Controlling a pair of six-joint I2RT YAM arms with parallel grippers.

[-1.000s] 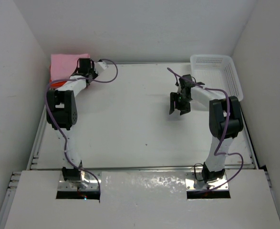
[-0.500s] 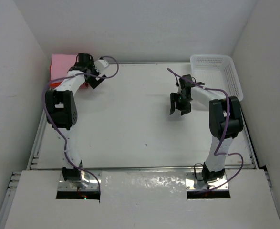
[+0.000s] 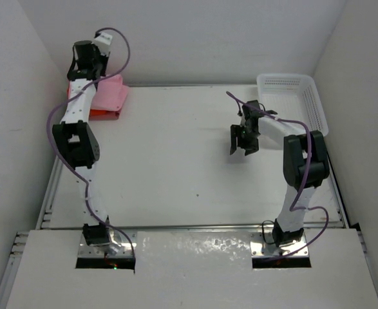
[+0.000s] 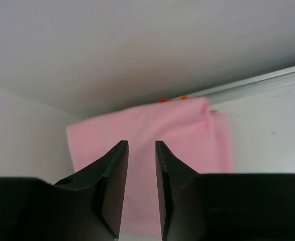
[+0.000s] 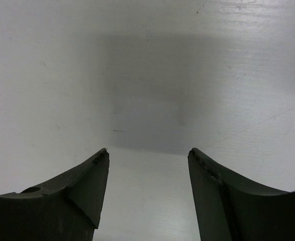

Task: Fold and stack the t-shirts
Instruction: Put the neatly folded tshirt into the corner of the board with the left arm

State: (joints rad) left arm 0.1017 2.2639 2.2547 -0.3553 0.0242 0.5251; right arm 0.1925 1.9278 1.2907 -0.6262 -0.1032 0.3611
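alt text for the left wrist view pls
The left gripper hangs, jaws a narrow gap apart and empty, over a folded light pink t-shirt on the white table by the wall. A sliver of orange cloth shows at its far edge.

Bright, even light; soft shadows.

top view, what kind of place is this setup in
Most likely a robotics lab test cell, not a home or shop: a white table boxed in by plain white walls, a left arm and right arm bolted at its near edge, with folded t-shirts and a plastic basket as props.
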